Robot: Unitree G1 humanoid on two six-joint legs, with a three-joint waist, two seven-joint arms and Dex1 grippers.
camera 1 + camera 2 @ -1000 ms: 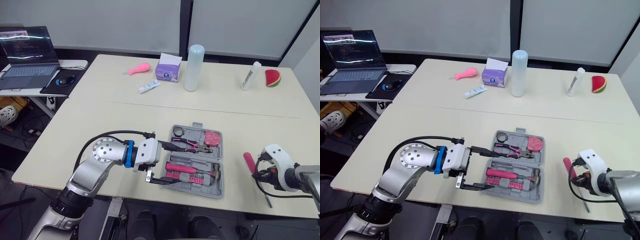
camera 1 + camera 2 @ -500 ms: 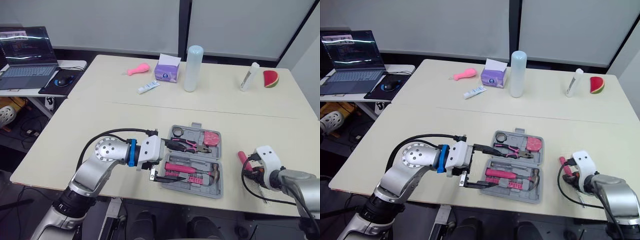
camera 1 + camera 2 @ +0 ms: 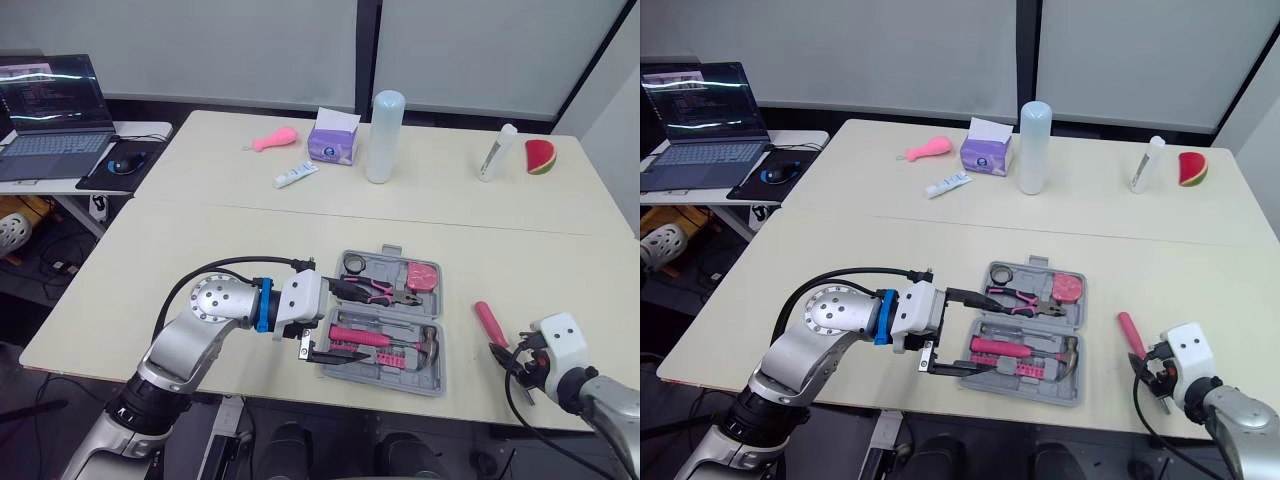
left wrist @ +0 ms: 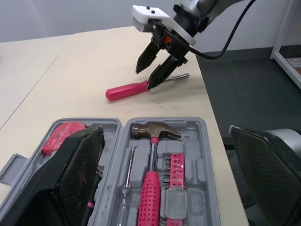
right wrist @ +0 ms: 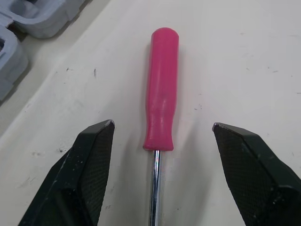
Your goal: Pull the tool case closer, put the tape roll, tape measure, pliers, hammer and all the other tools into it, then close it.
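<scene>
Left gripper: position unchanged over the last second. Its fingers are spread wide across the left end of the tool case and grip nothing.

The case lies open near the table's front edge. Hammer, pliers, tape roll and tape measure are seated in it.

Screwdriver: flat on the table, right of the case and apart from it, having shifted slightly.

Right gripper: has opened and turned almost in place. Its fingers are wide open either side of the screwdriver, empty.

Assessment: one tool is outstanding and no grasp has been made. Closing the case must wait.
</scene>
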